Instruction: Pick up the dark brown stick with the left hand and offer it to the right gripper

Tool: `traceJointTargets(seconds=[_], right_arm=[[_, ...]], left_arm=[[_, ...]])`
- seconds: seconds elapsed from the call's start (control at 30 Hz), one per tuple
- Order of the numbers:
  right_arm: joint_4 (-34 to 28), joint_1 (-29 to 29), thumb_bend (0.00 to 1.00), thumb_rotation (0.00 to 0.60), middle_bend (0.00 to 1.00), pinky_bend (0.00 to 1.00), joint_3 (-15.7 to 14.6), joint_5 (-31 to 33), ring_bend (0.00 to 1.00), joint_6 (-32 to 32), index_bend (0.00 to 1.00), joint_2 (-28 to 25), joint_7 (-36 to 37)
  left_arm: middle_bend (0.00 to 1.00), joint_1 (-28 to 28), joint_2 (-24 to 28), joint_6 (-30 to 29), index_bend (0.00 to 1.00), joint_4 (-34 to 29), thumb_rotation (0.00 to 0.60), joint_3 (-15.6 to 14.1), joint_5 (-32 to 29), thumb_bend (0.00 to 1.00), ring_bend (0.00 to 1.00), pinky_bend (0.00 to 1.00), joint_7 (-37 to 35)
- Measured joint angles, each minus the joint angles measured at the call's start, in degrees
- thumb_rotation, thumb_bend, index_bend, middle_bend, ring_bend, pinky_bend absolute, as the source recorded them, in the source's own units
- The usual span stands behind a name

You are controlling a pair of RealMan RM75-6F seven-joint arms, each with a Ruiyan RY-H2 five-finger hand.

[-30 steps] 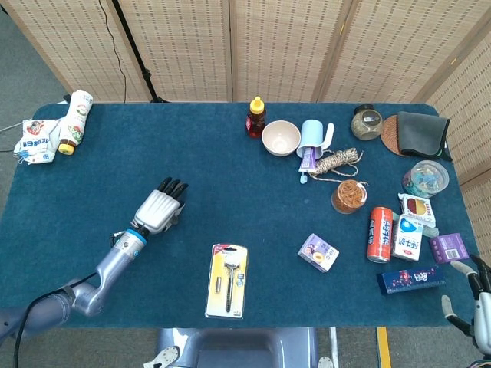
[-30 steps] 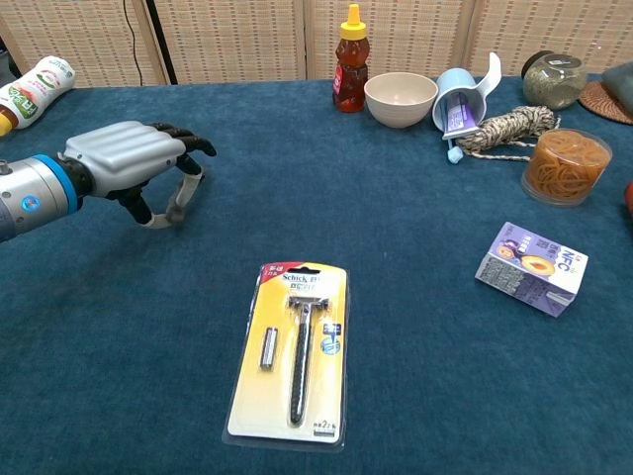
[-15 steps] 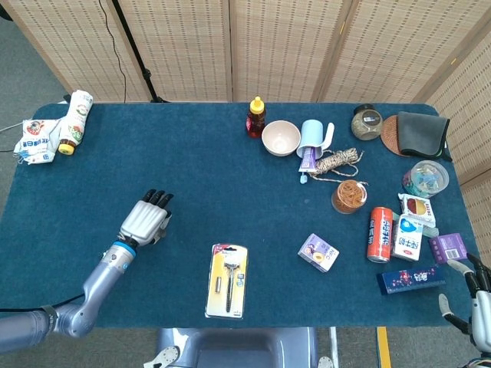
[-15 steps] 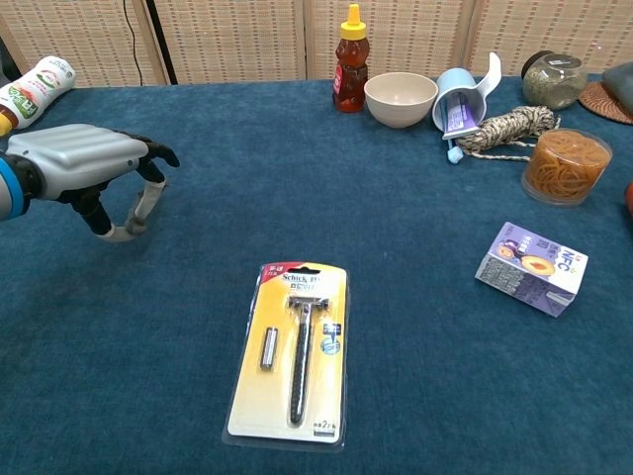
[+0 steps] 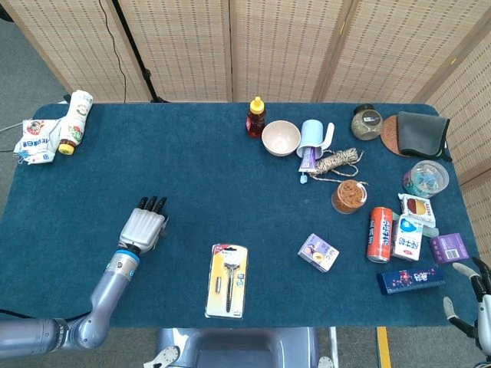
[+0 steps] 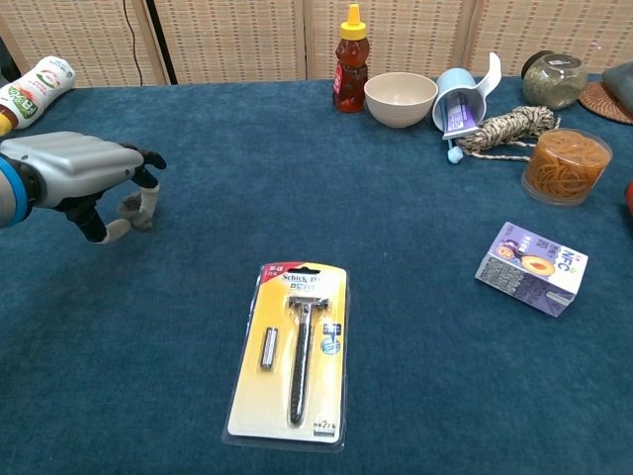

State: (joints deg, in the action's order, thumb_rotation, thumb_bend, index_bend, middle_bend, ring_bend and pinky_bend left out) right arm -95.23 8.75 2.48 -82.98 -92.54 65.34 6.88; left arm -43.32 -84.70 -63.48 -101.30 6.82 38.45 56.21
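The dark brown stick can be found in the chest view: it is pinched between the left hand's thumb and a fingertip, just above the blue table, and only a small piece of it shows. So its handling can be read in part from the picture. A stick is likely light, stiff and narrow, hard to lift off the cloth unless pinched between thumb and fingertips. It would best be taken near one end, leaving the rest free for the other hand to take. The left hand hovers low over bare cloth at the table's near left. Its fingers curl downward with the thumb drawn in close to a fingertip, and the stick is pinched between the two. The chest view shows a small dark piece of the stick in its grip. Just to its right lies the yellow razor pack, flat and apart from the hand. The right hand shows only at the lower right corner, off the table edge near a dark blue box, fingers spread and holding nothing.
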Motion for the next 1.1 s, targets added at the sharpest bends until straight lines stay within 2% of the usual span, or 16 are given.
traceJointTargets(seconds=[0.1, 0.13, 0.27, 0.47, 0.53, 0.67, 0.77, 0.97, 1.1], right_arm=[[0.2, 0.2, 0.39, 0.600, 0.09, 0.00, 0.0, -0.1, 0.13, -0.3, 0.23, 0.0, 0.4], [0.3, 0.2, 0.39, 0.600, 0.09, 0.00, 0.0, -0.1, 0.13, -0.3, 0.23, 0.0, 0.5], [0.2, 0.2, 0.39, 0.600, 0.09, 0.00, 0.0, -0.3, 0.14, -0.3, 0.23, 0.0, 0.4], [-0.3, 0.1, 0.39, 0.600, 0.09, 0.00, 0.0, -0.7, 0.14, -0.3, 0.24, 0.0, -0.3], [-0.5, 0.1, 0.39, 0.600, 0.09, 0.00, 0.0, -0.8, 0.14, -0.3, 0.24, 0.0, -0.5], [-1.1, 0.1, 0.39, 0.600, 0.09, 0.00, 0.0, -0.8, 0.14, -0.4, 0.24, -0.1, -1.2], [-1.5, 0.0, 0.38, 0.600, 0.09, 0.00, 0.0, -0.8, 0.14, -0.3, 0.24, -0.1, -1.9], [-2.3, -0.1, 0.39, 0.600, 0.09, 0.00, 0.0, -0.9, 0.14, -0.1, 0.24, -0.1, -3.0], [-3.0, -0.1, 0.39, 0.600, 0.09, 0.00, 0.0, -0.9, 0.14, -0.2, 0.24, -0.1, -3.9]], left_arm=[[0.00, -1.2, -0.4, -0.1, 0.05, -0.2, 0.600, -0.3, -0.4, 0.47, 0.00, 0.05, 0.2], [0.00, -1.2, -0.4, -0.1, 0.02, -0.2, 0.600, -0.4, -0.1, 0.47, 0.00, 0.04, 0.0], [0.00, -1.1, -0.1, 0.4, 0.00, 0.1, 0.600, -0.9, 2.8, 0.46, 0.00, 0.00, -2.9], [0.00, -0.9, 2.1, 2.9, 0.00, 0.8, 0.600, -1.9, 7.5, 0.44, 0.00, 0.00, -8.3], [0.00, -0.7, 3.1, 4.1, 0.03, 1.4, 0.600, -2.3, 9.6, 0.43, 0.00, 0.00, -10.5], [0.00, -0.1, 4.6, 5.9, 0.24, 5.0, 0.600, -3.3, 16.8, 0.42, 0.00, 0.00, -16.3], [0.00, 0.7, 5.2, 6.3, 0.33, 9.1, 0.600, -4.2, 22.8, 0.40, 0.00, 0.00, -21.8], [0.00, 1.8, 5.9, 8.0, 0.42, 18.0, 0.600, -5.9, 32.0, 0.39, 0.00, 0.00, -33.0], [0.00, 1.9, 5.4, 10.1, 0.42, 22.8, 0.600, -6.6, 34.2, 0.39, 0.00, 0.00, -38.3]])
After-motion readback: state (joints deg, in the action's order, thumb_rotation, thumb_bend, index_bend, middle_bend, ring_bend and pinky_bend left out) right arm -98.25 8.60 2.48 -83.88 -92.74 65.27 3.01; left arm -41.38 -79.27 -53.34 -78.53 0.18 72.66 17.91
